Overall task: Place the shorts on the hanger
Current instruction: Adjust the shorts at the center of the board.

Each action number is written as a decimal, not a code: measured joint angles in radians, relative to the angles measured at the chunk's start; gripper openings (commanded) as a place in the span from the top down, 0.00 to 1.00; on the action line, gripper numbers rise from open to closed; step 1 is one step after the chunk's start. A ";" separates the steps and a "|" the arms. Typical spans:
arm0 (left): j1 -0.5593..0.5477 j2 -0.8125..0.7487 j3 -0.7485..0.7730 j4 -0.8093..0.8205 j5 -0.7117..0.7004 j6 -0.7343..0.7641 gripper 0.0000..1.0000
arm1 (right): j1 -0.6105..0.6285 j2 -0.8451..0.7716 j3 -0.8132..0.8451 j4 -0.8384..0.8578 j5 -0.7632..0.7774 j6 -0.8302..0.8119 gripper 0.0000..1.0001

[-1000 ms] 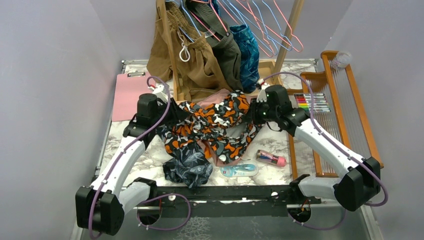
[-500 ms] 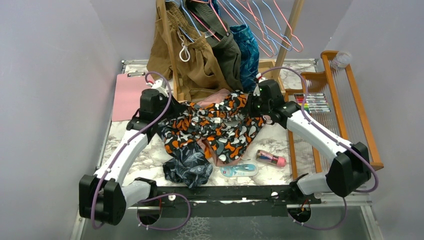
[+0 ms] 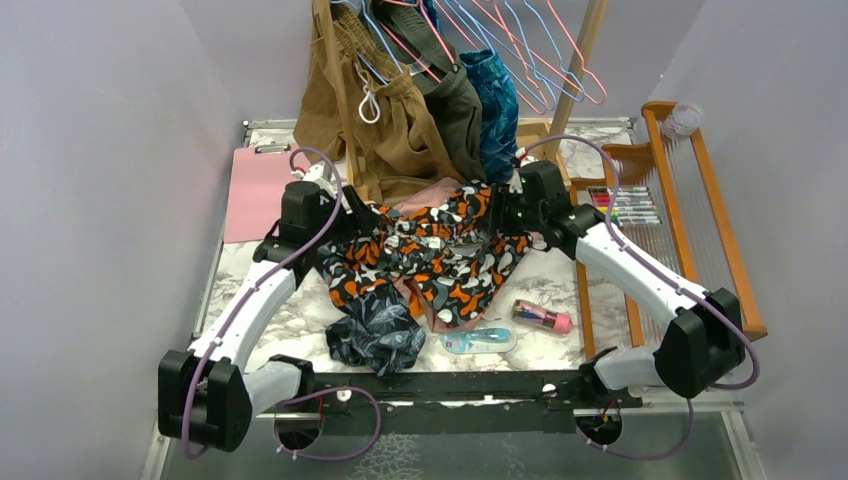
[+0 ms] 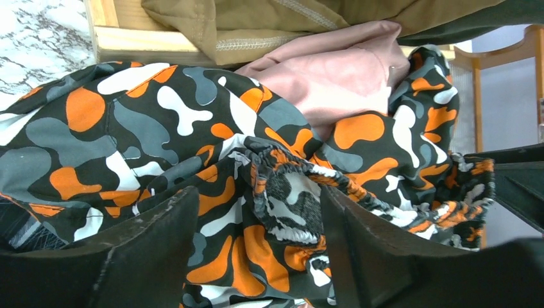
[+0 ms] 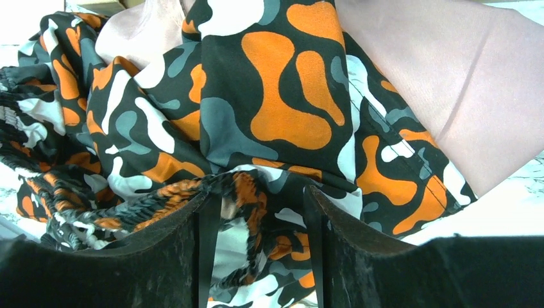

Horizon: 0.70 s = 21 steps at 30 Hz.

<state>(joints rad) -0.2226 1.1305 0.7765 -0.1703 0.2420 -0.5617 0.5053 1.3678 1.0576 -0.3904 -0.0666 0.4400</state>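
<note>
The shorts [image 3: 430,255], dark with orange, white and grey blobs, lie spread and rumpled across the middle of the table. My left gripper [image 3: 350,212] is at their left end and my right gripper [image 3: 500,212] at their right end. In the left wrist view the left gripper [image 4: 256,205] is open, with the gathered waistband [image 4: 289,199] lying loose between its fingers. The right gripper [image 5: 256,212] is open too, straddling a fold of the waistband [image 5: 250,192]. A pink wire hanger [image 3: 588,68] hangs on the rack at the back.
Dusty-pink shorts [image 3: 432,190] lie under the camouflage pair, and dark navy leaf-print shorts [image 3: 375,335] are bunched at the front. Brown and teal garments [image 3: 400,120] hang from the rack. A wooden loom [image 3: 690,200], markers [image 3: 625,205], a pink clipboard [image 3: 255,190] and a small pink bottle [image 3: 540,318] surround them.
Both grippers have opened and let go of the shorts' waistband. A second ago both arms moved a little toward the back.
</note>
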 measured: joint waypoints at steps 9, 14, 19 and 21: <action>0.000 -0.103 0.049 -0.076 -0.005 0.001 0.01 | 0.000 -0.061 0.019 -0.043 -0.027 -0.016 0.30; 0.000 -0.175 0.077 -0.117 -0.038 0.001 0.01 | 0.000 -0.118 0.071 -0.099 -0.028 -0.037 0.29; 0.000 -0.214 0.100 -0.128 -0.114 0.039 0.01 | 0.000 -0.195 0.175 -0.141 -0.026 -0.104 0.29; 0.000 -0.225 0.099 -0.122 -0.141 0.068 0.01 | 0.000 -0.231 0.230 -0.137 -0.011 -0.134 0.30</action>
<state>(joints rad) -0.2226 0.9054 0.8757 -0.2928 0.1009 -0.4938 0.5053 1.1370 1.2881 -0.5270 -0.0776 0.3058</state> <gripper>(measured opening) 0.991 0.707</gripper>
